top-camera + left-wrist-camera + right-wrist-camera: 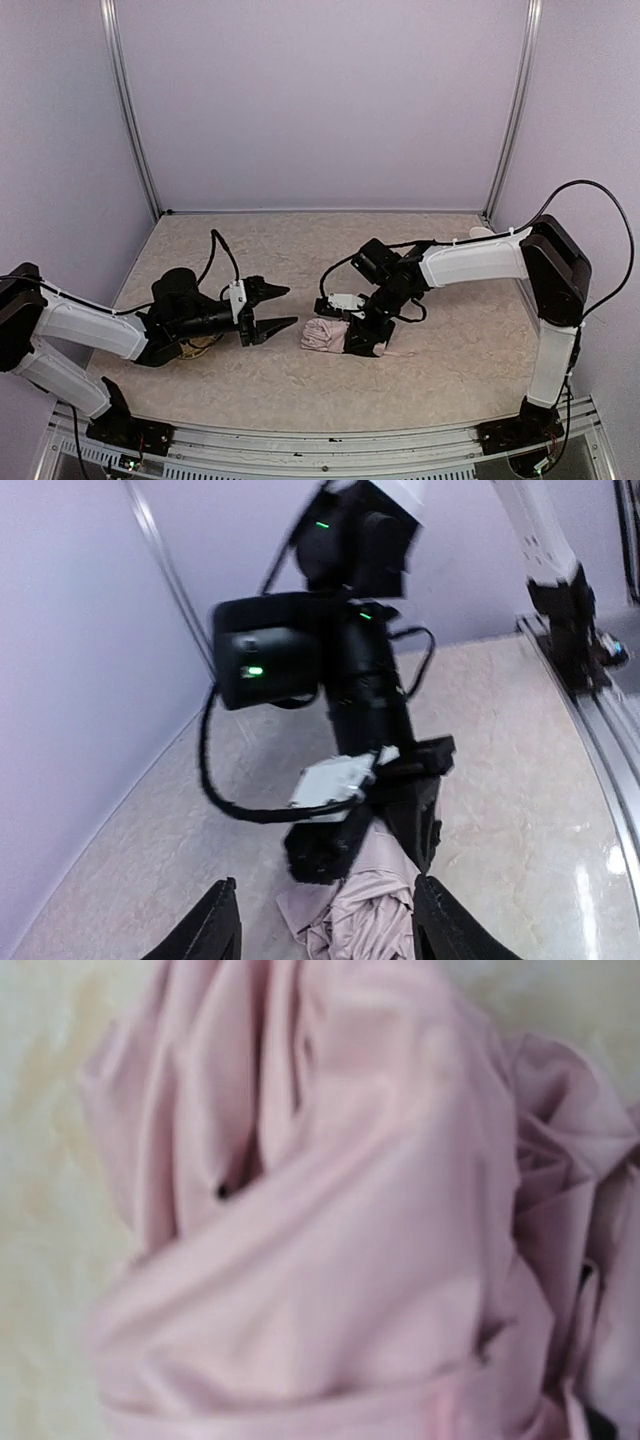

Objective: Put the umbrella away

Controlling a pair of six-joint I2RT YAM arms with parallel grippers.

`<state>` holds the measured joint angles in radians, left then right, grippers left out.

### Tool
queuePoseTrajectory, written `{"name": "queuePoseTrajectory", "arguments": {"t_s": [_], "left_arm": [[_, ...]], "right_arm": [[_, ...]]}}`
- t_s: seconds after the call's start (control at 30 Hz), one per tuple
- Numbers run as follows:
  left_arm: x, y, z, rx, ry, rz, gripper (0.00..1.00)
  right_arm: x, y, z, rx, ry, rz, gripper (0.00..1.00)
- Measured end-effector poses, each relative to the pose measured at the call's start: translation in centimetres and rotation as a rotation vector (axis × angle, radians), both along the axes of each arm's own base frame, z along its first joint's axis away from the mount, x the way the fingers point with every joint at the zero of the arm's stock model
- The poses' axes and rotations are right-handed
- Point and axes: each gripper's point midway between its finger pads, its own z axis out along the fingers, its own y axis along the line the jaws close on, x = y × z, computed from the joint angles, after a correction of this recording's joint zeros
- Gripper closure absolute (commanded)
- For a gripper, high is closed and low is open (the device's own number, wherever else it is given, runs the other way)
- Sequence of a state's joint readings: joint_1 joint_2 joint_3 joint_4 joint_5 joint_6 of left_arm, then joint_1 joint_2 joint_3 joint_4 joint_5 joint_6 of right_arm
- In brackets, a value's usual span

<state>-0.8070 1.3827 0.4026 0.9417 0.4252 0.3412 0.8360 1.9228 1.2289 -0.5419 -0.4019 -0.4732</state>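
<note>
Lying bunched on the surface (440, 365), the pink umbrella (323, 335) is clamped by the right gripper (360, 338); the left gripper (284, 308) hovers near it, its jaws apart and holding nothing.

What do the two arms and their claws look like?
The left arm and right arm have white shells and black joints. The left claw and right claw are black, with two fingers and a white block behind. Black cables loop along both; green lights show near the right claw.
</note>
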Motion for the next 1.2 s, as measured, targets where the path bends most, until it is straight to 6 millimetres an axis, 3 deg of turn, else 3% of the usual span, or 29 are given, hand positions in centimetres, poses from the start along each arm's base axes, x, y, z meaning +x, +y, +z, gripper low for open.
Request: {"name": "queuePoseTrajectory", "arguments": {"t_s": [0.13, 0.17, 0.3, 0.43, 0.6, 0.67, 1.0, 1.13, 1.2], "left_arm": [[-2.9, -4.0, -3.1, 0.229, -0.134, -0.102, 0.31], [-3.3, -4.7, -3.9, 0.274, -0.156, -0.117, 0.24], [-3.7, -5.7, -8.2, 0.457, -0.233, -0.141, 0.05], [-3.0, -5.4, -11.9, 0.611, -0.244, -0.166, 0.06], [-2.2, -6.1, -15.0, 0.734, -0.182, -0.223, 0.09], [-2.1, -6.1, -15.8, 0.753, -0.169, -0.222, 0.15], [-0.7, -6.7, -17.0, 0.83, -0.11, -0.21, 0.79], [-0.5, -7.2, -17.3, 0.835, -0.091, -0.213, 0.97], [-0.2, -7.6, -17.3, 0.837, -0.085, -0.21, 1.0]], "right_arm": [[-1.4, 0.9, 0.0, 0.036, 0.144, 0.01, 0.93], [-1.8, 1.1, 0.0, 0.043, 0.171, 0.016, 0.93], [-3.3, 1.4, 0.4, 0.07, 0.272, 0.034, 0.93], [-4.5, 1.3, 0.3, 0.075, 0.347, 0.044, 0.9], [-4.5, 1.3, 0.4, 0.076, 0.368, 0.028, 0.85], [-4.4, 1.4, 0.5, 0.077, 0.364, 0.028, 0.82], [-3.3, 0.9, 0.6, 0.06, 0.354, -0.028, 0.49], [-2.8, 0.4, 1.1, 0.053, 0.319, -0.058, 0.42], [-2.4, -0.1, 1.2, 0.049, 0.294, -0.077, 0.4]]}}
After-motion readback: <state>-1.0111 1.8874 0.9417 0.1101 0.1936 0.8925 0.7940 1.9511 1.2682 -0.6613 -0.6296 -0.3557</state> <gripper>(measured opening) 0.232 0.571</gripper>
